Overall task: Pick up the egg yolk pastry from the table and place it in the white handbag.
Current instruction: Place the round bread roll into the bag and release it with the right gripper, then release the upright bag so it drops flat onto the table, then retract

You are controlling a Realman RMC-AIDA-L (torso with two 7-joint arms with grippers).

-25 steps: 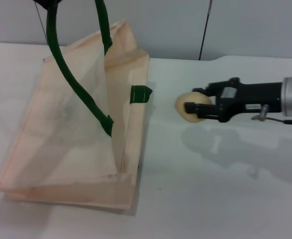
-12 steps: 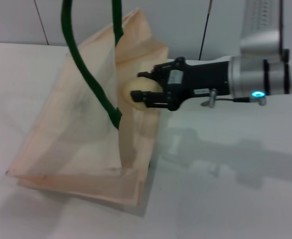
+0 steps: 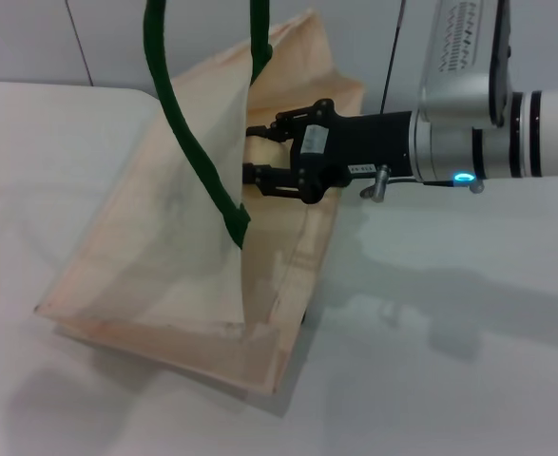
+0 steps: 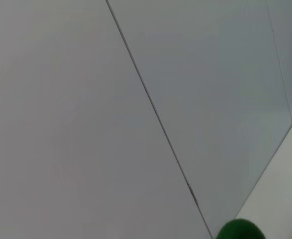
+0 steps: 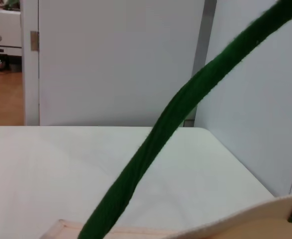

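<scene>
Movement: right gripper (image 3: 250, 152) advanced from beside the white handbag (image 3: 164, 256) into its mouth.
Fingers: you saw them closed on the egg yolk pastry.
Egg yolk pastry: partly hidden from you.
Handles (image 3: 195, 157): raised overhead.

there was one white handbag (image 3: 193, 247) with two green handles (image 3: 188, 142). one gripper (image 3: 252, 152) showed over one table (image 3: 469, 361).

Matt cream cloth handbag (image 3: 174, 237) (green rope handles (image 3: 195, 161)), smooth white table (image 3: 450, 361).
</scene>
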